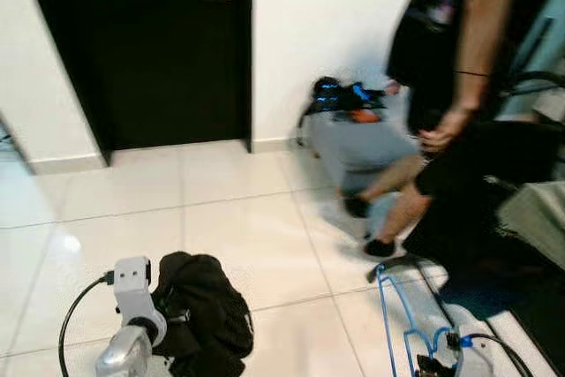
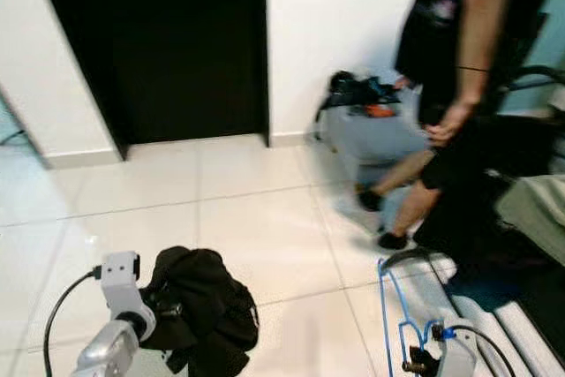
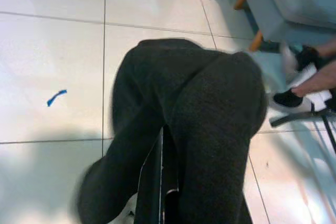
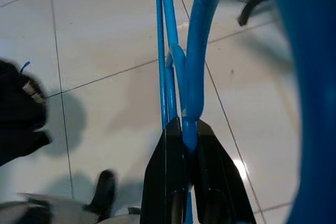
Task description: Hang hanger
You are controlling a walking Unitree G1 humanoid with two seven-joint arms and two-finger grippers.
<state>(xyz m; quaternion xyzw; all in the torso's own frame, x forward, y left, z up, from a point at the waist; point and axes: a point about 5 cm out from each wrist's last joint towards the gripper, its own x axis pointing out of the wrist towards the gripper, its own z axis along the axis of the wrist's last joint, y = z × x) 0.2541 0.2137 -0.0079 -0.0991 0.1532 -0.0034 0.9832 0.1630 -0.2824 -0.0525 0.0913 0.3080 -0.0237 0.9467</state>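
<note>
Hanger: one blue hanger, clamped between the right gripper fingers, low at the robot's right.
Garment: one black garment, gripped by the left gripper.
Person: one person standing right.
Door: one black door.

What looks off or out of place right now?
The black garment in the left gripper hangs bunched in a lump, not on the blue hanger clamped in the right gripper. A person also stands close, ahead on the right.
</note>
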